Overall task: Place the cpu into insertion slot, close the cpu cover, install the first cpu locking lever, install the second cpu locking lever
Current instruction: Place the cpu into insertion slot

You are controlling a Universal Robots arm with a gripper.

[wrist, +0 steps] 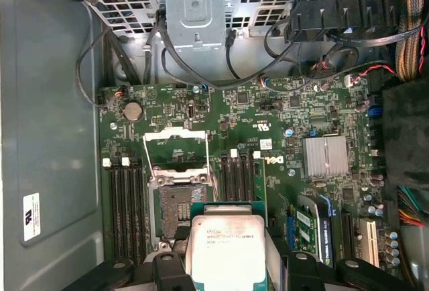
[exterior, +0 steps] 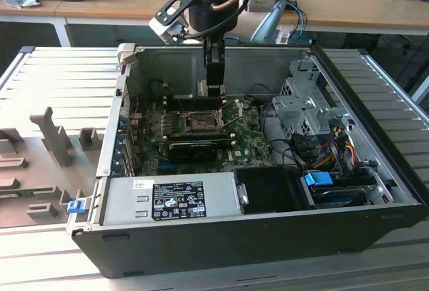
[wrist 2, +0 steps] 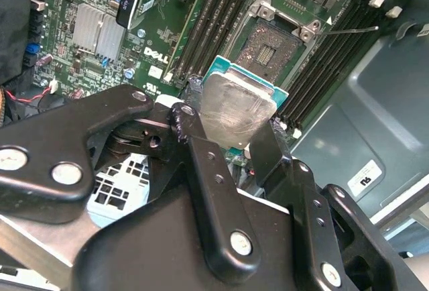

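Note:
My gripper (exterior: 214, 88) hangs inside the open computer case, above the motherboard. It is shut on the cpu (wrist 2: 236, 105), a small square chip with a silver-grey top on a green base, held by two opposite edges. In the first wrist view the cpu (wrist: 224, 249) sits between the black fingers (wrist: 167, 264), just off the insertion slot (wrist: 179, 207). The slot (wrist 2: 273, 49) lies bare with its contact field exposed. The cpu cover (wrist: 175, 145) is swung open at the slot's far side. A thin locking lever (wrist 2: 352, 31) stands free beside the slot.
Black memory slots (wrist: 127, 214) flank the socket on both sides. A long black card (exterior: 196, 149) lies across the board near the power supply (exterior: 171, 198). A metal drive cage (exterior: 301, 106) and cable bundles (exterior: 328, 143) occupy the exterior view's right.

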